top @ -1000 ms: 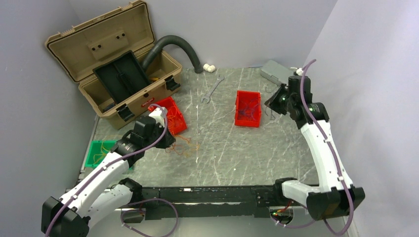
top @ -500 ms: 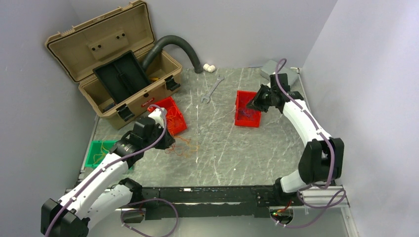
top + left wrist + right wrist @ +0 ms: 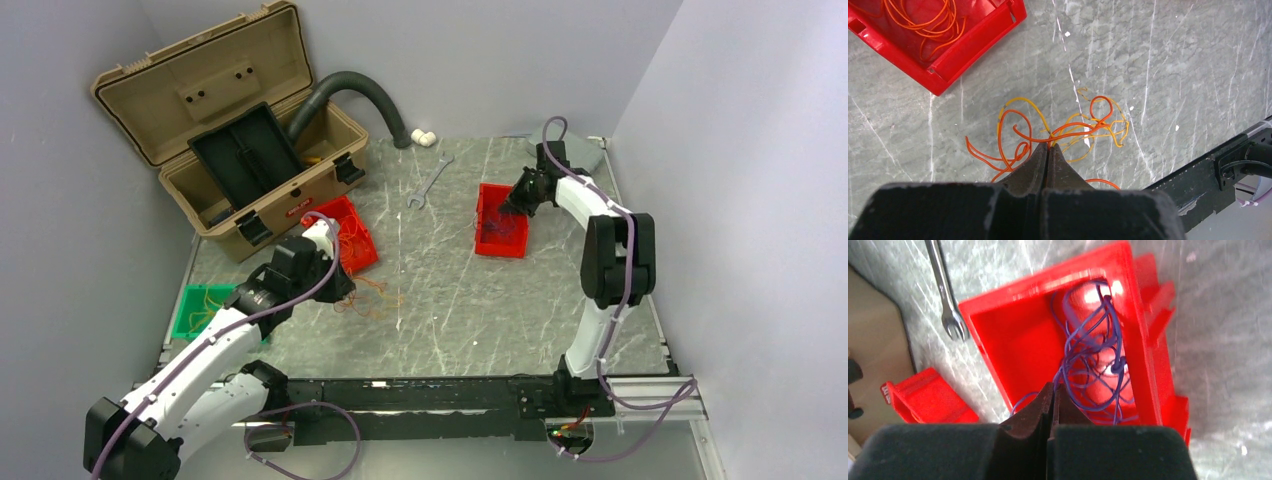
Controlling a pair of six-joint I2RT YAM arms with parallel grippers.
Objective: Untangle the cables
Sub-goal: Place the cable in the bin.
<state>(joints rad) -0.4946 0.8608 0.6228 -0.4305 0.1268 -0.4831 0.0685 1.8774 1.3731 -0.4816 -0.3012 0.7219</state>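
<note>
A tangle of thin orange and yellow cables point(image 3: 1068, 130) lies on the grey marble table, just right of the left arm in the top view point(image 3: 375, 295). My left gripper point(image 3: 1049, 145) is shut on an orange strand at the tangle's near edge; it also shows in the top view point(image 3: 338, 288). My right gripper point(image 3: 1053, 386) is shut on a thin purple cable point(image 3: 1093, 360) whose loops lie inside a red bin point(image 3: 1013, 340). In the top view the right gripper point(image 3: 512, 205) hangs over that bin point(image 3: 487, 245) at the back right.
A second red bin point(image 3: 973, 45) holding orange cables point(image 3: 933, 20) sits beside the tangle. An open tan toolbox point(image 3: 230, 130), a grey hose point(image 3: 350, 90), a wrench point(image 3: 430, 180), a white fitting point(image 3: 424, 137), a green tray point(image 3: 187, 318) and a grey box point(image 3: 575, 150) are also here.
My right arm has swung left and down from beside the grey box to over the back-right red bin. My left arm and the orange tangle have not moved.
</note>
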